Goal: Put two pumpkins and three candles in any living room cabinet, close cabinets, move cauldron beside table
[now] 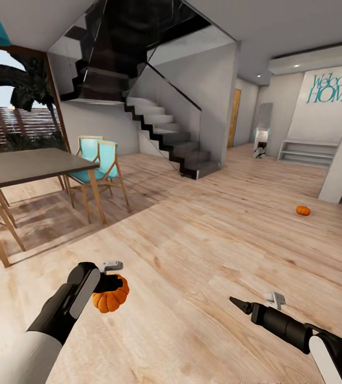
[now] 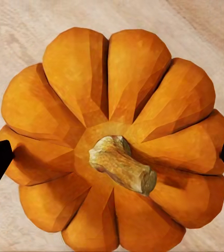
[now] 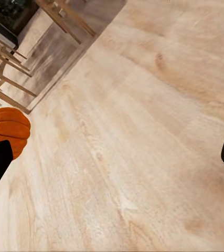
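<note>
The left gripper [image 1: 106, 282] is clamped on a ribbed orange pumpkin [image 2: 114, 142], one finger on each flank, stem toward the wrist camera, carried above the plank floor [image 1: 203, 256]. The right gripper [image 1: 235, 303] holds nothing; how far apart its fingers stand I cannot tell. With no cabinet visible, keep the grip firm and the carry level, remembering the second pumpkin [image 1: 303, 210] far off on the floor.

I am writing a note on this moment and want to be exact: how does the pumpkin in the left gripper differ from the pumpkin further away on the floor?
The near pumpkin sits between the left gripper's fingers, above the wooden floor; the far pumpkin lies on the floor, untouched. The near one looks larger, being closer, and its stem shows in the left wrist view; the far one's stem is too small to see. Both are orange and ribbed.
</note>
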### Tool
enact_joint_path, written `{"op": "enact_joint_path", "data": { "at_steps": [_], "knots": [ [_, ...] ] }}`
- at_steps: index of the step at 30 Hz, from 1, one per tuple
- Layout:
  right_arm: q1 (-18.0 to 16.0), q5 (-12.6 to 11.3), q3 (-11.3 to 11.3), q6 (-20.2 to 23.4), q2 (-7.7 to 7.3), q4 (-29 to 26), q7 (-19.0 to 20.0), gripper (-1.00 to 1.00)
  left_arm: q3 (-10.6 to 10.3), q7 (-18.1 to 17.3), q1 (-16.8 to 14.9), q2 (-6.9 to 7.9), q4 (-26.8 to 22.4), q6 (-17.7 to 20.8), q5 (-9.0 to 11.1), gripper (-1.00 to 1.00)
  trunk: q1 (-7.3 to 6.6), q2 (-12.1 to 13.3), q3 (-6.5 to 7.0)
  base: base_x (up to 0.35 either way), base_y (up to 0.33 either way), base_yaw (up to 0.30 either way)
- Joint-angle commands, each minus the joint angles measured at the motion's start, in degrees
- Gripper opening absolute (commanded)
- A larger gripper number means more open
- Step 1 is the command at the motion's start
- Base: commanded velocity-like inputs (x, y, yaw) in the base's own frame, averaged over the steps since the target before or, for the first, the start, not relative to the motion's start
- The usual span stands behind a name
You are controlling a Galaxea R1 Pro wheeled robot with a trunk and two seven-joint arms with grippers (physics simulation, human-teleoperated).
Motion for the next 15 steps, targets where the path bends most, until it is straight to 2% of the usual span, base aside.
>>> {"op": "enact_joint_path", "data": {
  "at_steps": [1,7,11,15],
  "knots": [
    [-0.05,-0.17,-0.06,0.39,0.01,0.01,0.11,1.0,-0.17,0.67,-0.03,0.07,-0.08,0.15,0.39,-1.0,-0.01,-0.03,-0.04,0.0,0.0,-0.137],
    [-0.05,-0.17,-0.06,0.13,0.06,0.26,0.16,1.0,-0.19,0.67,-0.03,0.08,-0.08,0.15,0.38,-1.0,-0.01,-0.03,-0.02,0.0,0.0,-0.041],
    [-0.05,-0.15,-0.06,-2.93,0.02,1.14,0.11,1.0,-0.21,0.69,-0.03,0.09,-0.08,0.15,0.38,-1.0,-0.01,-0.03,-0.02,0.0,0.0,-0.004],
    [-0.04,-0.13,-0.06,-3.78,0.01,1.41,0.17,1.0,-0.26,0.74,-0.03,0.08,-0.08,0.15,0.38,-1.0,-0.01,-0.03,-0.02,0.0,0.0,-0.001]
  ]
}}
